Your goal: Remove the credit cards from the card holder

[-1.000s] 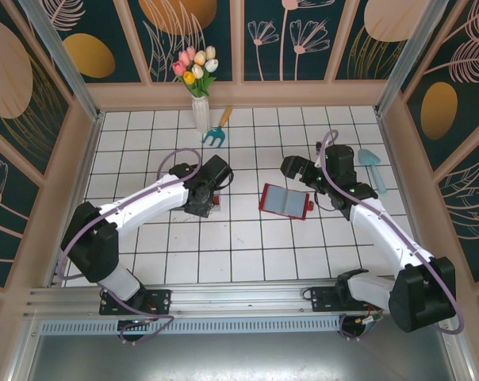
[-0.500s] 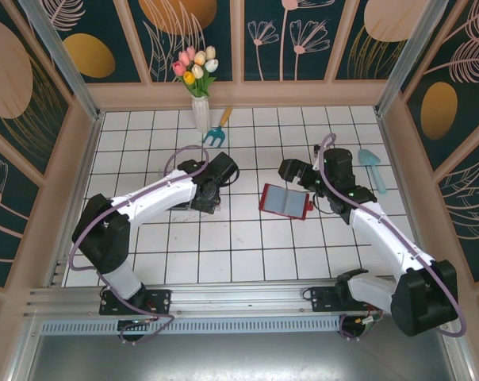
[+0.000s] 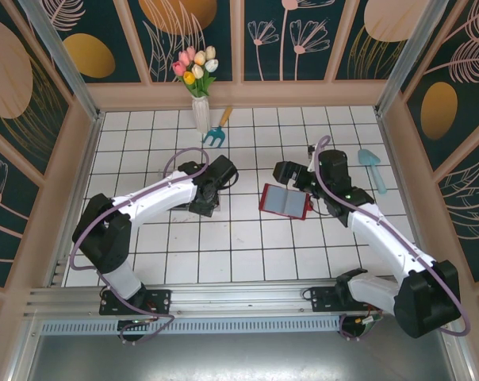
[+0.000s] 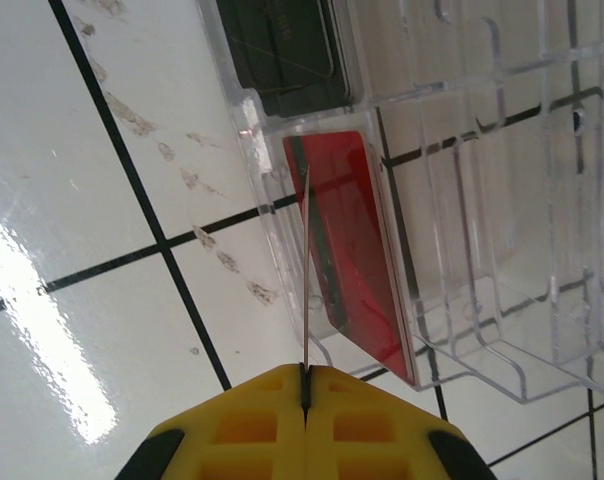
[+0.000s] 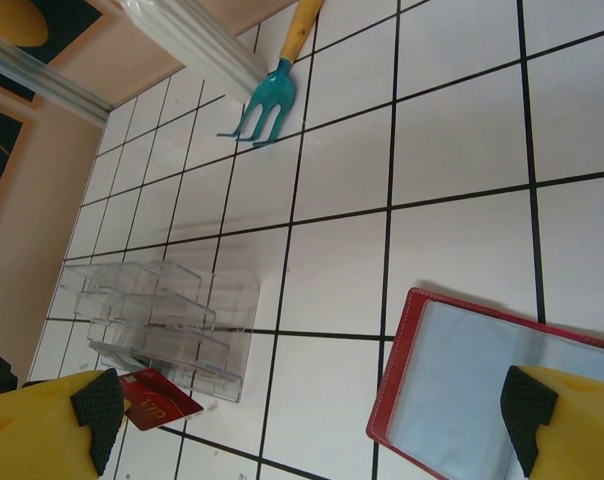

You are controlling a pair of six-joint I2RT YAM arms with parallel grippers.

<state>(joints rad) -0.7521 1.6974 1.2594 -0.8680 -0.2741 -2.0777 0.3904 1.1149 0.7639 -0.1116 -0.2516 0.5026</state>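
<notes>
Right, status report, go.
Left gripper shut on a card, edge-on over clear tray. Right gripper open by card holder, which lies open. Nothing blocking the holder.

Left gripper (image 3: 204, 205) is pinching a card (image 4: 306, 270), left of the card holder (image 3: 285, 201); right gripper (image 3: 285, 172) is hovering wide open at its far edge.

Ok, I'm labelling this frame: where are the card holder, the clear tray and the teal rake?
card holder (image 3: 285, 201), top view, its grey-blue inside panel.
clear tray (image 5: 167, 322), right wrist view, a middle compartment wall.
teal rake (image 5: 270, 98), right wrist view, its head above the tines.
</notes>
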